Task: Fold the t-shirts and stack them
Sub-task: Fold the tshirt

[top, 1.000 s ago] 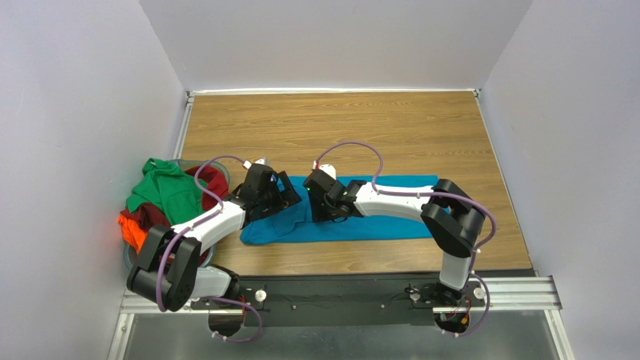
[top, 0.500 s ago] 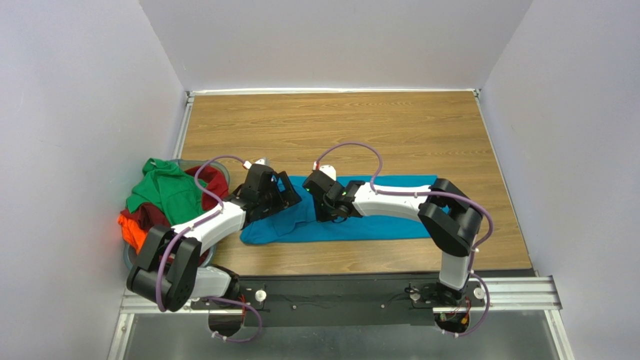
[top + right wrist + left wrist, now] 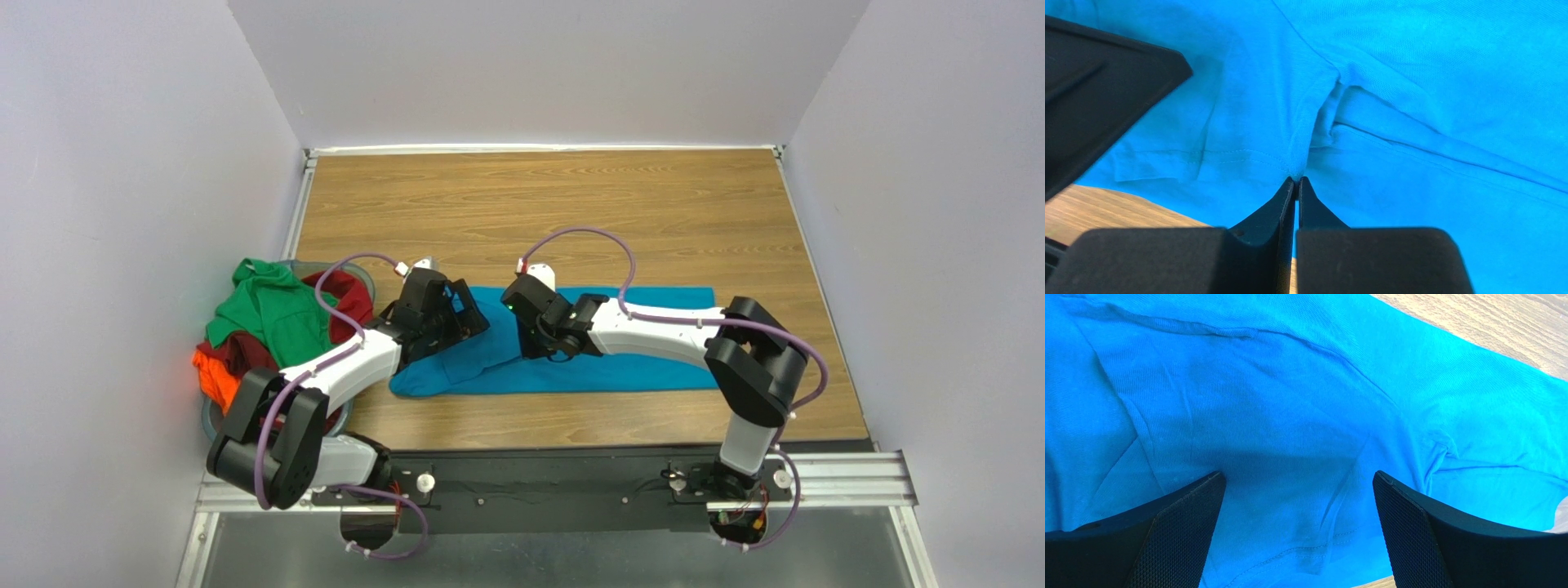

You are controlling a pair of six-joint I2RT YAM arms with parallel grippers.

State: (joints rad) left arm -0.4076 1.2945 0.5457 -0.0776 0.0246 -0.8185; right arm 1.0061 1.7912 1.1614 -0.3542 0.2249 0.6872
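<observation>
Overhead and wrist views of a wooden table (image 3: 552,208) enclosed by pale walls, with both arms reaching inward from a metal rail (image 3: 859,480) at the near edge. The teal-blue t-shirt (image 3: 638,355) lies spread across the middle of the table, its long axis running left to right; its left end is bunched and partly hidden beneath the two arm heads, which meet above it. The left gripper (image 3: 1295,478) hangs just over this cloth with its jaws spread wide, both black fingers (image 3: 1177,530) apart and clasping nothing. The right gripper (image 3: 1297,180) has its jaws pressed together on a raised ridge of the teal-blue t-shirt beside a stitched hem, the fabric puckering toward the tips. In the right wrist view a black machine part fills the upper left corner and covers some of the shirt. At the table's left edge stands a round grey-blue basket (image 3: 298,265) heaped with the green t-shirt (image 3: 264,312) on top, the dark red t-shirt (image 3: 353,294) on the side toward the teal shirt, and the bright orange t-shirt (image 3: 215,371) at the outer near side. The left arm crosses the basket's near side and hides part of its rim and contents. Purple cables (image 3: 577,239) loop above both wrists.
</observation>
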